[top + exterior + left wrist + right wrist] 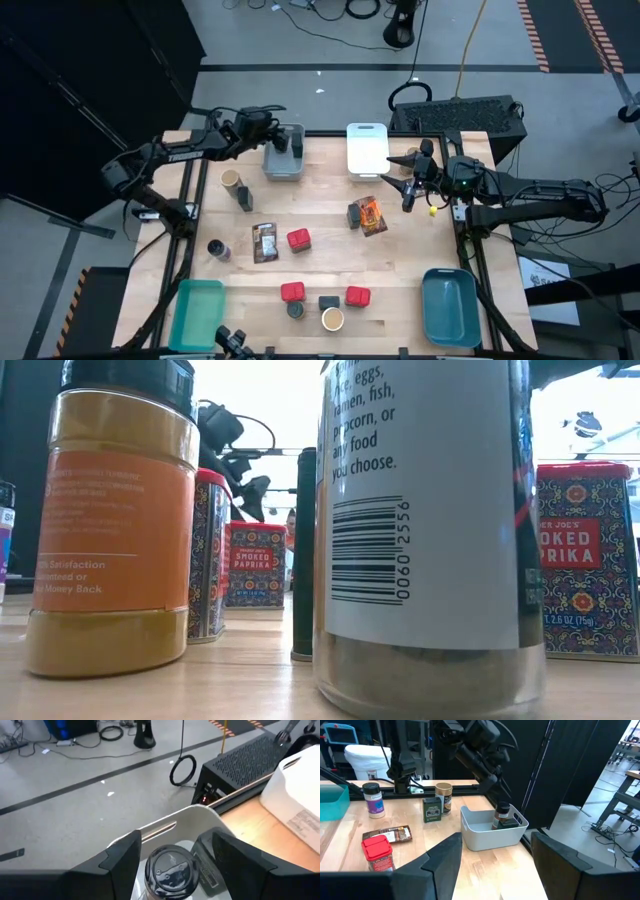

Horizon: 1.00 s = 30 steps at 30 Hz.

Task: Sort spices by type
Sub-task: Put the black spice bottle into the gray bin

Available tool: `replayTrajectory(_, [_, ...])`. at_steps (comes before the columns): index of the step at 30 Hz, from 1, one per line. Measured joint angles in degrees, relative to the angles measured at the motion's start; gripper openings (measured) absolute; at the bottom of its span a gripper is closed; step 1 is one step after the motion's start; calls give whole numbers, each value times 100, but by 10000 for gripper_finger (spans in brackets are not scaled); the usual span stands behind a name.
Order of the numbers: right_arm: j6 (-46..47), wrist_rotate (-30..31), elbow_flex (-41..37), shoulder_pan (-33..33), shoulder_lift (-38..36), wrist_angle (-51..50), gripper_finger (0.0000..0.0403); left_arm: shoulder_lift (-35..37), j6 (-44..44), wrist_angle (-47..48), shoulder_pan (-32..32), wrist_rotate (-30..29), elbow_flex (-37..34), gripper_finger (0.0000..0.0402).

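The grey bin (283,163) stands at the table's far left. A dark-lidded jar (170,870) and a dark tin (207,865) stand on its floor. My left gripper (278,135) hangs open just above the bin, one finger on either side of the jar's lid (502,808), clear of it. My right gripper (410,195) waits open at the far right with nothing between its fingers (445,855). Red tins (298,238), printed packets (265,242), tan-topped jars (232,180) and dark jars (218,249) stand or lie across the table.
A white bin (367,150) stands at the far edge beside my right gripper. A teal bin (197,312) sits at the near left and a blue bin (450,305) at the near right. More spices cluster near the front edge (328,303), close before the low camera.
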<state>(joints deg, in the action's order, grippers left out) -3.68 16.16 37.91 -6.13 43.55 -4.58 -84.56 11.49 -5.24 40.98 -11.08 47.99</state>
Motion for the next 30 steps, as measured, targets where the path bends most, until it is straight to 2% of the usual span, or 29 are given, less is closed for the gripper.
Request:
replayTrajectory(4, [0, 0, 0, 1, 0, 2, 222, 260, -7, 271, -166, 26, 2, 244])
replayTrajectory(7, [1, 0, 0, 2, 0, 2, 222, 332, -172, 484, -392, 293, 2, 242])
replayTrajectory(10, [0, 0, 0, 2, 0, 2, 222, 331, -342, 628, -640, 488, 2, 222])
replayTrajectory(12, [1, 0, 0, 2, 0, 2, 222, 293, -433, 669, -759, 505, 2, 194])
replayTrajectory(16, [26, 0, 0, 2, 0, 2, 222, 269, -308, 850, -782, 457, 2, 108])
replayTrajectory(20, [91, 0, 0, 2, 0, 2, 222, 271, -81, 1110, -581, -45, 5, 17])
replayTrajectory(30, [107, 0, 0, 2, 0, 4, 222, 142, -129, 1178, -370, 465, 7, 3])
